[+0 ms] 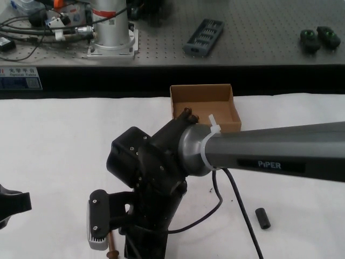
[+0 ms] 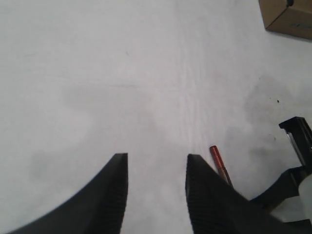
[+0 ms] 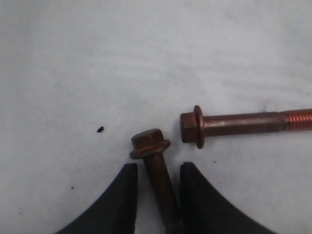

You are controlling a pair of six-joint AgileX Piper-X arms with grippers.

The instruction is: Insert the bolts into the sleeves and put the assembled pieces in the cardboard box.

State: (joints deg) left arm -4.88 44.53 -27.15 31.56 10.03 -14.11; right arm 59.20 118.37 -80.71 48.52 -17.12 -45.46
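Observation:
My right gripper [image 3: 158, 168] hangs low over the white cloth, open, with its fingers on either side of a copper bolt's [image 3: 151, 146] shaft; a thin gap shows on one side. A second, longer copper bolt [image 3: 239, 124] lies just beyond its head. My left gripper [image 2: 156, 158] is open over bare cloth with nothing between its fingers, and a bolt's threaded end [image 2: 218, 161] lies beside one finger. In the high view, the right arm's wrist [image 1: 145, 162] covers its fingers, and a bolt [image 1: 111, 245] lies next to it. A black sleeve [image 1: 262, 218] lies off to the right.
The open cardboard box [image 1: 180, 102] stands at the cloth's far edge, behind the right arm [image 1: 280, 151], whose cable [image 1: 245, 216] trails over the cloth. A dark part of the left arm [image 1: 11, 208] shows at the left edge. Behind is a perforated bench with tools.

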